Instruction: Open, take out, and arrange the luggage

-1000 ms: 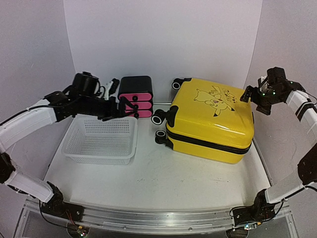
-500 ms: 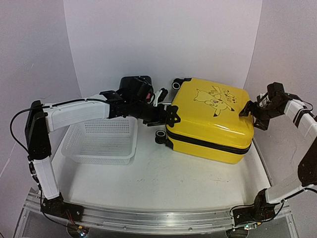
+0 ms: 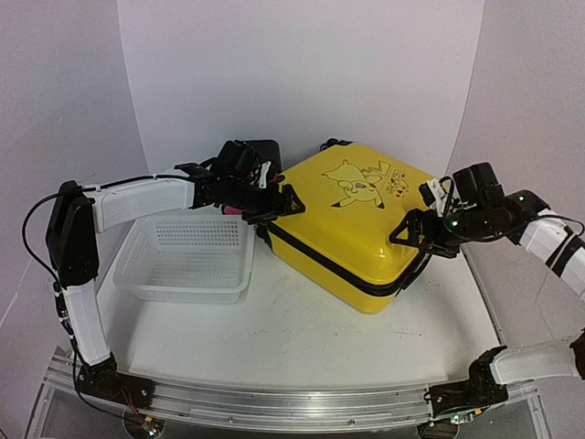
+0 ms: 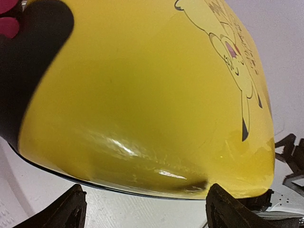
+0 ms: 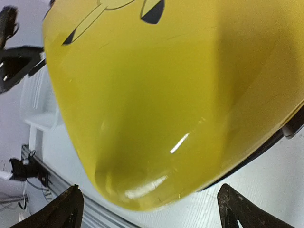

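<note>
The luggage, a yellow hard-shell suitcase with a black cartoon on its lid and a black zipper band, lies closed and flat, set diagonally on the table. My left gripper is at its left corner, jaws open. In the left wrist view the shell fills the frame and the gripper straddles its rounded edge. My right gripper is open at the right corner. The right wrist view shows that corner just ahead of the gripper. Neither gripper holds anything.
A white mesh basket stands left of the suitcase, under my left arm. A black-and-pink drawer box sits at the back, partly hidden by that arm. White walls close in the back and sides. A metal rail runs along the near edge.
The left arm swung right from over the basket to the suitcase's left corner. The right gripper came in to the right corner. The suitcase has turned on the table.
</note>
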Robot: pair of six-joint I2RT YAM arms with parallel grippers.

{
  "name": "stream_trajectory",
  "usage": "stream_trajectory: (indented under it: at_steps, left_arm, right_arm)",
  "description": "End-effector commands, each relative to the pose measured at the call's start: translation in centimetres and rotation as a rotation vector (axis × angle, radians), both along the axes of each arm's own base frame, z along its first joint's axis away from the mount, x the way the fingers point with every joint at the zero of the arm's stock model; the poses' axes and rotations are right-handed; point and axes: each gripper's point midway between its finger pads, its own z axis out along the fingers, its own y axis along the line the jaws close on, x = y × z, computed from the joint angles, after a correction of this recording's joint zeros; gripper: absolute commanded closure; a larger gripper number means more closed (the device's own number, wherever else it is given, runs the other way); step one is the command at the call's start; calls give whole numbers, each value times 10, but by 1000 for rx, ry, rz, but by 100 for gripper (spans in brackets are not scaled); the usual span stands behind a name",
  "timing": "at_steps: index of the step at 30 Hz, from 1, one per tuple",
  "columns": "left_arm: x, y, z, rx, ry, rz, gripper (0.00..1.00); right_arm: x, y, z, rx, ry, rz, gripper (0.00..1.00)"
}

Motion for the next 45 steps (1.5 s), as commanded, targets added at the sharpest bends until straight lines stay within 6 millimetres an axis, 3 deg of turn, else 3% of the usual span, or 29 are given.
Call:
stream_trajectory:
  at_steps: [1, 6, 13, 16, 17, 20, 26, 29, 35, 42, 45]
  left_arm:
    - [-14, 16, 23, 16, -67, 10, 9]
    - [-29, 23, 14, 19, -28, 5, 3]
    - [-53, 9, 16, 1, -11, -39, 2]
    - [-62, 1, 14, -13, 9, -60, 1]
    - [-64, -2, 12, -16, 17, -68, 1]
    - [-70, -7, 9, -23, 28, -79, 1]
    - [-71, -17, 4, -28, 41, -97, 3]
    - [-69, -22, 3, -30, 44, -103, 6]
    - [-62, -30, -2, -21, 31, -112, 6]
    - [-53, -48, -6, -24, 31, -149, 6]
    - [-52, -59, -10, -38, 54, -174, 6]
  right_arm:
    - [5, -6, 47, 4, -201, -18, 2]
    - [51, -36, 68, -179, -254, -155, 2]
    - [155, -74, 85, -161, -229, -319, 2]
    - [199, -90, 83, -168, -232, -338, 2]
    - [213, -90, 91, -151, -253, -323, 2]
    - [243, -86, 84, -89, -228, -263, 2]
    - [272, -97, 51, 12, -134, -198, 2]
    - [274, -108, 34, 47, -65, -183, 2]
    - [249, -96, 16, 104, 32, -120, 3]
    - [185, -79, -17, 195, 186, -90, 17]
    - [157, -80, -15, 218, 173, -151, 19]
